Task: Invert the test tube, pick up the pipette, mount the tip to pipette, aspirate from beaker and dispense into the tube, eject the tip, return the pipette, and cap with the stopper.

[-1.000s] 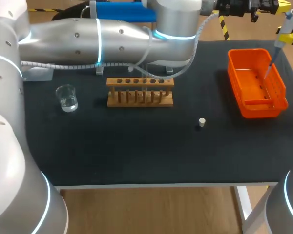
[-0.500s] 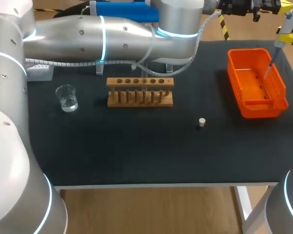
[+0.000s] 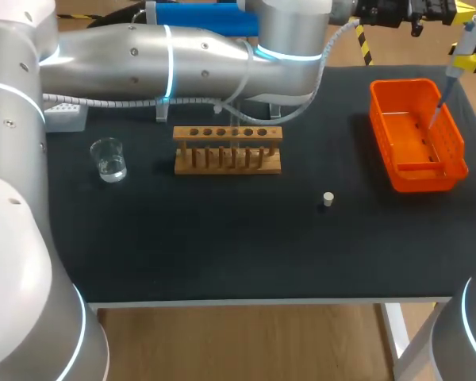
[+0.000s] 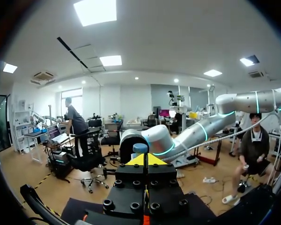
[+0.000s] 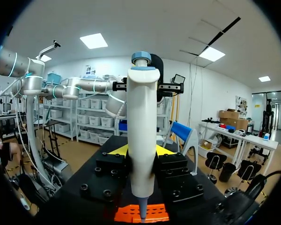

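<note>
My right gripper is shut on a white pipette with a blue-grey top, holding it upright at the table's far right. The pipette's thin lower end hangs over the orange bin. My left arm reaches across the back of the table. Its gripper is shut and empty, level with the pipette's top and right beside it. A wooden tube rack stands mid-table, with a glass beaker of clear liquid to its left. A small pale stopper lies in front, to the rack's right.
The left arm's long silver links span the back of the table above the rack. A white block sits at the back left corner. The table's black mat is bare in front of the rack.
The left arm has shifted slightly to the right along the table's back. The right gripper and the pipette have stayed in place over the bin.
</note>
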{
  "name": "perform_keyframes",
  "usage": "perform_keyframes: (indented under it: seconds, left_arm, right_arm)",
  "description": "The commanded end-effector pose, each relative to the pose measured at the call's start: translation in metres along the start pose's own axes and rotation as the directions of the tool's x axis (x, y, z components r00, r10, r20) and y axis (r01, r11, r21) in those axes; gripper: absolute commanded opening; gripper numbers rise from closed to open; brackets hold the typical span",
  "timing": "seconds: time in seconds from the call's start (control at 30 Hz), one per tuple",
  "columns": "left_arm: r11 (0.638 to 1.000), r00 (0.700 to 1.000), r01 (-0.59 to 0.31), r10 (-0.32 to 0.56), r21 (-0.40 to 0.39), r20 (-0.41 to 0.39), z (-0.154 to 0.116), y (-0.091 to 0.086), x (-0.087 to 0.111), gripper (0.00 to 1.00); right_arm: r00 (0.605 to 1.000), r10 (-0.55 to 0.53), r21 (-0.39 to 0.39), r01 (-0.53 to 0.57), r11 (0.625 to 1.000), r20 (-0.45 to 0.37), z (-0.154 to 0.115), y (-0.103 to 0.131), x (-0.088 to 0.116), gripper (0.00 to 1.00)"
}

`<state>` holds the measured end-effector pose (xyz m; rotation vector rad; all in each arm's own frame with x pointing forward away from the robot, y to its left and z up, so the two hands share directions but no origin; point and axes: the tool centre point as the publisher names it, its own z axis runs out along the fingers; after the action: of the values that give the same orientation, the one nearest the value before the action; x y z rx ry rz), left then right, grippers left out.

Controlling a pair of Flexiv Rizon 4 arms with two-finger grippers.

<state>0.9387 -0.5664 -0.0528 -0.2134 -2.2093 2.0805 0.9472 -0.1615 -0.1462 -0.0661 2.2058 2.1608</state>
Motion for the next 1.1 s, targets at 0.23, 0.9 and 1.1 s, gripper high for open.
perform_keyframes:
  seconds: [0.23,0.9,1.1]
  left_arm:
    - [1.0,1.0,0.008,-0.008,-0.001,-0.021,0.0038,0.0034,-0.0053,0.0]
    - [1.0,0.999,0.017,-0.018,-0.013,-0.031,0.0047,0.0086,-0.006,0.0]
    - [1.0,0.999,0.021,-0.022,-0.023,-0.037,0.0056,0.0109,-0.006,0.0]
  right_arm:
    - [1.0,0.0,0.004,0.0,1.0,0.0,-0.0001,0.0011,0.0005,0.0]
    - [1.0,0.0,0.004,0.0,1.0,0.0,-0.0001,0.0011,0.0005,0.0]
    - [1.0,0.0,0.004,0.0,1.0,0.0,-0.0001,0.0011,0.0005,0.0]
